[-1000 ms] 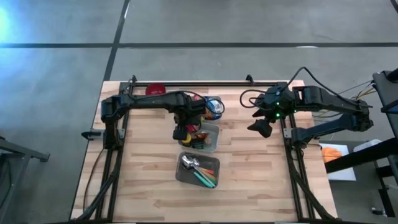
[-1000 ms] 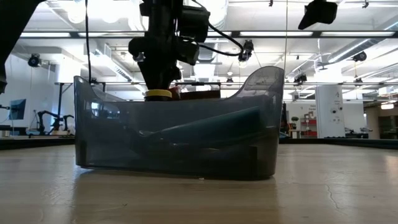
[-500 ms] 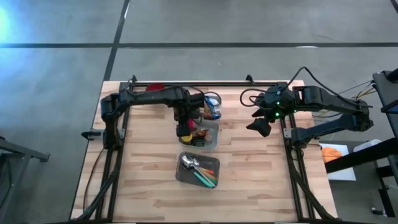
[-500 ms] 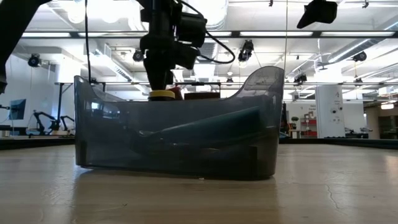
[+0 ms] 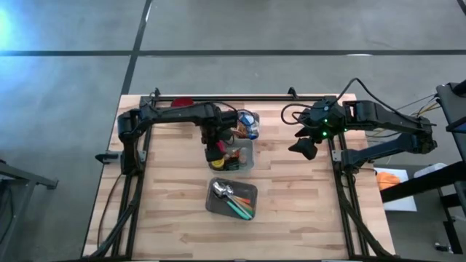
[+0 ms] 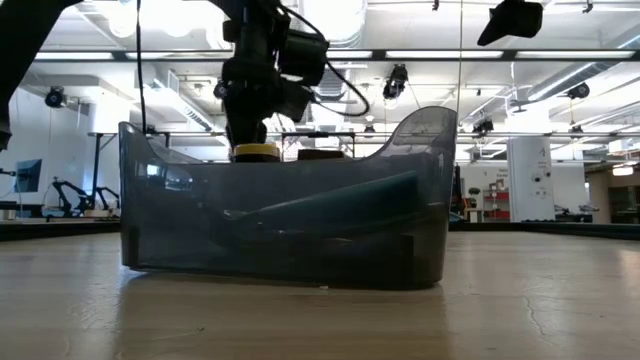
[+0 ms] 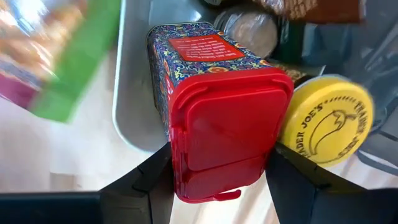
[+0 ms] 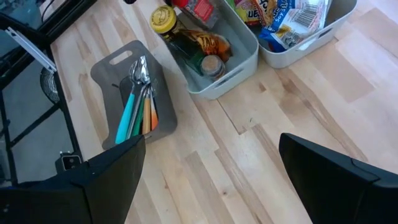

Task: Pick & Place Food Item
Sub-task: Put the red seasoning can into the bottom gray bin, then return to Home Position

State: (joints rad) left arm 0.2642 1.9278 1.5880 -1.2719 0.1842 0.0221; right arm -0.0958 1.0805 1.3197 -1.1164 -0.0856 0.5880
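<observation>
Bare table [image 5: 306,211] lies open around the cutlery tray [image 5: 233,198]; the food bin [image 5: 247,156] is crowded.

Red-lidded, blue-patterned tin [image 7: 214,106]; yellow jar lid [image 7: 326,121]; grey bin [image 8: 227,59].

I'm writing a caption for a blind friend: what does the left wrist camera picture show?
The left hand grips a patterned tin with a red lid between its two dark fingers, held over a grey bin. Beside the tin is a jar with a yellow lid; a colourful green packet blurs past at one side.
</observation>
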